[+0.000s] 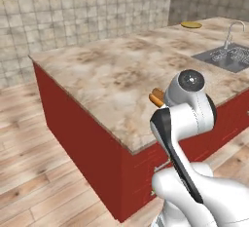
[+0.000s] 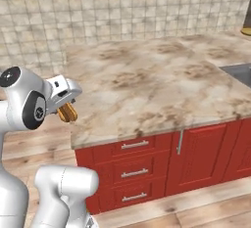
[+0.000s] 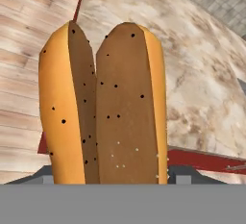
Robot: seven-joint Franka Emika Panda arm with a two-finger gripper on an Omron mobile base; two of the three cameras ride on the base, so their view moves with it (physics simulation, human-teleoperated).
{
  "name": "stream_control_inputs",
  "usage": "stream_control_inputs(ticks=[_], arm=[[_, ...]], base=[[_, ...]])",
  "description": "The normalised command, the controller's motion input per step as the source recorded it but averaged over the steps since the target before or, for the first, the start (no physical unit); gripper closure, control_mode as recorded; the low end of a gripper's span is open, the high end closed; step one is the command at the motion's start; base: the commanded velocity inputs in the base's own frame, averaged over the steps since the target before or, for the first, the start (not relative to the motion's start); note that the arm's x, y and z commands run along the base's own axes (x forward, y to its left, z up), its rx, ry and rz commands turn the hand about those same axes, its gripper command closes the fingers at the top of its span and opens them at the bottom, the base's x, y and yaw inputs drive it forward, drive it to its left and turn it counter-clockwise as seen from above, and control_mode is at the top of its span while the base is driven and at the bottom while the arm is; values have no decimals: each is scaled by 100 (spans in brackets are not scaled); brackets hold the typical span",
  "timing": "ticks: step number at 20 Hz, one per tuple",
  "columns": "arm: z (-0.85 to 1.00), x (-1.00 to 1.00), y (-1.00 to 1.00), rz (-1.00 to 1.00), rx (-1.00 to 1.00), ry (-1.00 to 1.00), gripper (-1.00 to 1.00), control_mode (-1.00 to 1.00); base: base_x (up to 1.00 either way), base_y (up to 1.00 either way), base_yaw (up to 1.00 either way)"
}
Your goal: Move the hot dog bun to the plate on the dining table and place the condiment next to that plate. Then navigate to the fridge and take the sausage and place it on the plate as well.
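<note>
My gripper (image 2: 66, 108) is shut on the hot dog bun (image 2: 67, 114), an orange-tan split roll that hangs under the hand at the near left corner of the dining table (image 2: 147, 85). Its end pokes out from behind my wrist in the left base view as the bun (image 1: 156, 97). Up close, the bun (image 3: 103, 107) hides the fingertips in the hand view. The plate (image 1: 191, 25) lies yellow-rimmed at the table's far end, a long way from the gripper. Its edge, the plate (image 2: 246, 30), shows at the right border.
A steel sink (image 1: 227, 58) with a tap (image 1: 233, 28) is set into the right part of the marble top. Red cabinet fronts (image 2: 162, 158) with drawers face the base. Wooden floor (image 1: 39, 172) lies to the left and tiled walls stand behind.
</note>
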Motion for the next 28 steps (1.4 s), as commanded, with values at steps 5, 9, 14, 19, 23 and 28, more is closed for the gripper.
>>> stream_control_inputs(ticks=[5,9,14,19,23,28], arm=[[0,0,0,0,0,0,100,100],[0,0,0,0,0,0,100,100],[0,0,0,0,0,0,100,100],[0,0,0,0,0,0,100,100],[0,0,0,0,0,0,100,100],[0,0,0,0,0,0,100,100]], base=[[34,100,-22],[55,100,-27],[49,100,-23],[40,100,-23],[47,100,-29],[50,100,-30]])
